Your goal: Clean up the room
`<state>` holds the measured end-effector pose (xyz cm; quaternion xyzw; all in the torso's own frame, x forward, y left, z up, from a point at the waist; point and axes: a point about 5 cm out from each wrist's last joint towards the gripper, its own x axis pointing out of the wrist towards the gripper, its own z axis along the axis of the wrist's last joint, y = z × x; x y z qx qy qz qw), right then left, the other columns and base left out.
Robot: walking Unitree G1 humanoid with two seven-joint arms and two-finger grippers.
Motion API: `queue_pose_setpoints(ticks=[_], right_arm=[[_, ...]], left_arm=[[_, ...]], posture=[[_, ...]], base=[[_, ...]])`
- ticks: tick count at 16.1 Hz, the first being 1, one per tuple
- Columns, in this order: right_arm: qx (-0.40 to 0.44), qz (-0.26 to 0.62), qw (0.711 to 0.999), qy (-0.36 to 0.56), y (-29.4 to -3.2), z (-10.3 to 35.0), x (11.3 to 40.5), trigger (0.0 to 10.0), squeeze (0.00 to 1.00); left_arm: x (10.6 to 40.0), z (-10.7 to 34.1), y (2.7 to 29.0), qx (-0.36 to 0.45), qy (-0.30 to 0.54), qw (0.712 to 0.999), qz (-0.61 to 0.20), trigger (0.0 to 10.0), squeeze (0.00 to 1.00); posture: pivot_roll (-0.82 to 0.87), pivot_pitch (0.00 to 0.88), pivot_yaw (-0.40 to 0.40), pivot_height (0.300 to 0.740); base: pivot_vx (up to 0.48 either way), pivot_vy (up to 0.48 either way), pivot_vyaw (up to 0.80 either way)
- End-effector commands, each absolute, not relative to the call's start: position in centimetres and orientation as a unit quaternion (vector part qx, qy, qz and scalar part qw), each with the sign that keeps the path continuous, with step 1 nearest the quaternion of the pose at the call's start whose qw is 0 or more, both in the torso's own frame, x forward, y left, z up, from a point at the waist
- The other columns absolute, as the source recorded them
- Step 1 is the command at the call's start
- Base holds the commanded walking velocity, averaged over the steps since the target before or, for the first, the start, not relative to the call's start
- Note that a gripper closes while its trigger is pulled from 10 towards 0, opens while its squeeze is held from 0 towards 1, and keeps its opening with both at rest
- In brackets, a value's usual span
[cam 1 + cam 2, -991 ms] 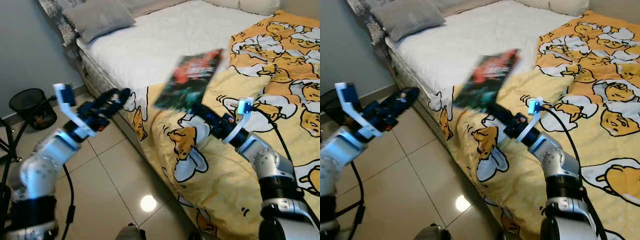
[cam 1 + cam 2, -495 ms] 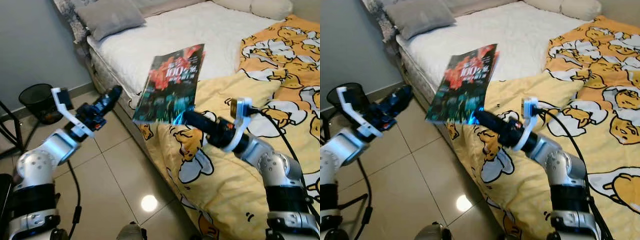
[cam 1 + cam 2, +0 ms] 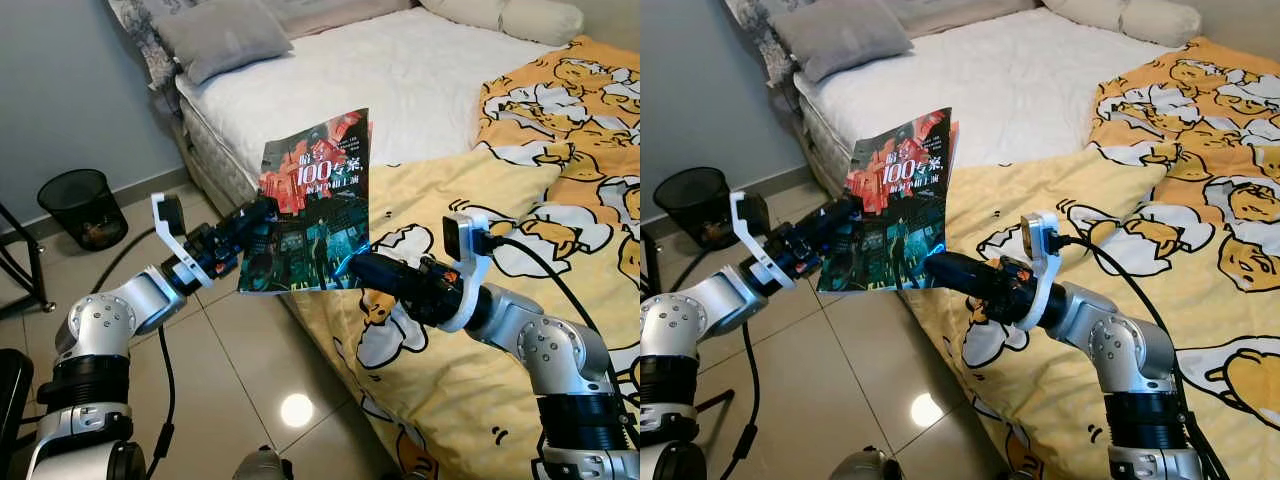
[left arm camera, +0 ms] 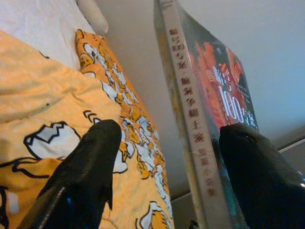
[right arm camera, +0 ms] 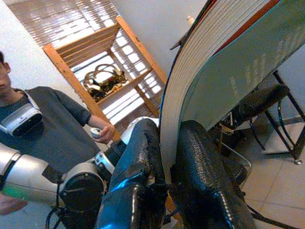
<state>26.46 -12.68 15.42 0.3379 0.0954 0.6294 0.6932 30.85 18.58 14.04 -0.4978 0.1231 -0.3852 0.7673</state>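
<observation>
The right hand (image 3: 352,268) grips the bottom edge of an upright, glossy red-and-dark paperback book (image 3: 308,207) beside the white-sheeted bed (image 3: 400,70). The left hand (image 3: 258,213) is spread wide around the book's spine, one finger (image 4: 83,171) apart from it.

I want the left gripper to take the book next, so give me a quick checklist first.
1. Right gripper clamped on the book: ok, fingers pinch its lower edge.
2. Left gripper open: ok.
3. Book spine between the left fingers: ok, though closer to one finger.
4. Left fingers closed on book: not ok, not yet.
5. Book held above the floor, beside the bed: ok.
6. How firm the right grip is: cannot tell.
</observation>
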Motion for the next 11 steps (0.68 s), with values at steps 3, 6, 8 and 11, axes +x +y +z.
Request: queue_pose_setpoints(ticks=[3,6,8,11], right_arm=[[0.321,0.658,0.675,0.088,-12.3,16.2,25.8,0.0,0.0],[0.304,0.675,0.662,0.116,-11.9,15.7,25.2,0.0,0.0],[0.295,0.679,0.66,0.126,-11.8,15.5,25.2,0.0,0.0],[0.277,0.684,0.661,0.135,-12.0,15.3,25.3,0.0,0.0]], left_arm=[[30.9,14.8,18.5,-0.512,0.109,0.746,-0.412,0.0,0.0],[29.8,15.0,17.4,-0.498,0.134,0.719,-0.466,0.0,0.0],[29.6,14.7,17.1,-0.491,0.145,0.716,-0.474,0.0,0.0],[29.3,14.7,17.0,-0.485,0.169,0.711,-0.48,0.0,0.0]], posture=[[0.04,0.0,0.063,0.74],[0.04,0.0,0.061,0.74],[0.04,0.0,0.064,0.74],[0.04,0.0,0.065,0.74]], base=[[0.0,0.0,0.0],[0.0,0.0,0.0],[0.0,0.0,0.0],[0.0,0.0,0.0]])
